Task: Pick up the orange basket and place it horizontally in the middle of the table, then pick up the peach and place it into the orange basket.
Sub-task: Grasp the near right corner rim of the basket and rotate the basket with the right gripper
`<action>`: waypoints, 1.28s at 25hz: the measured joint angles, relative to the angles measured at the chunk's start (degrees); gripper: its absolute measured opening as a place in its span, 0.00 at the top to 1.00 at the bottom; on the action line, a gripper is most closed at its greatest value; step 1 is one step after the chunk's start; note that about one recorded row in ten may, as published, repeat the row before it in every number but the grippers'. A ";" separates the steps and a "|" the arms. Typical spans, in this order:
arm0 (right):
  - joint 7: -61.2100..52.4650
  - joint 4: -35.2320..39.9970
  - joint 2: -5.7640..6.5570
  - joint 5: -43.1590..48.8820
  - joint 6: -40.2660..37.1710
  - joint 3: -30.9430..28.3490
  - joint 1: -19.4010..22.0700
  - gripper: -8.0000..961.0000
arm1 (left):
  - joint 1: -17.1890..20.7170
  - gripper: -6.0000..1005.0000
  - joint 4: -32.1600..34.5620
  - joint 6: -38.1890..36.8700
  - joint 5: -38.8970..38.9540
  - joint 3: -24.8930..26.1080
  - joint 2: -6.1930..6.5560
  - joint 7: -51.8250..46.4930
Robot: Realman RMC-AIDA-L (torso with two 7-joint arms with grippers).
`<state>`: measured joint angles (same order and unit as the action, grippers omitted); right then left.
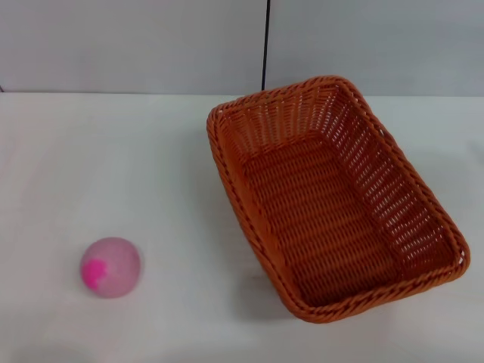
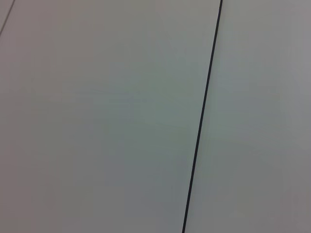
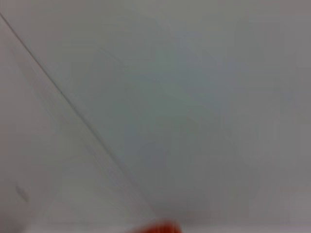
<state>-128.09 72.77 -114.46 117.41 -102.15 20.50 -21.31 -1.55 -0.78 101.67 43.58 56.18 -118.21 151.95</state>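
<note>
The orange basket [image 1: 333,197] lies on the white table [image 1: 151,166] right of centre, set at a slant with one short end toward the far wall and the other toward the front right. It holds nothing. The peach [image 1: 111,266], pale pink with a magenta blotch, rests on the table at the front left, well apart from the basket. Neither gripper shows in the head view. The left wrist view holds only a pale wall with a dark seam. A small orange blur [image 3: 160,227] sits at the edge of the right wrist view.
A pale wall with a dark vertical seam [image 1: 265,45] rises behind the table's far edge. Bare tabletop stretches between the peach and the basket and across the far left.
</note>
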 joint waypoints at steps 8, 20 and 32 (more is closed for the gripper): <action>-7.82 -5.49 3.66 22.26 -5.83 4.32 -12.56 0.44 | 1.10 0.20 0.00 -0.02 -0.39 -0.30 -0.12 0.00; -7.61 -19.64 1.79 23.37 6.77 14.98 -17.61 0.46 | 1.90 0.20 -0.01 0.17 -0.46 -0.54 -0.37 -0.08; -7.67 -26.78 -0.04 23.56 15.95 22.04 -20.44 0.49 | 1.88 0.20 -0.01 -0.79 -0.52 -0.57 -0.35 -0.08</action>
<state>-135.76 45.99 -114.50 140.97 -86.20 42.54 -41.74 0.33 -0.79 100.88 43.06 55.61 -118.56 151.87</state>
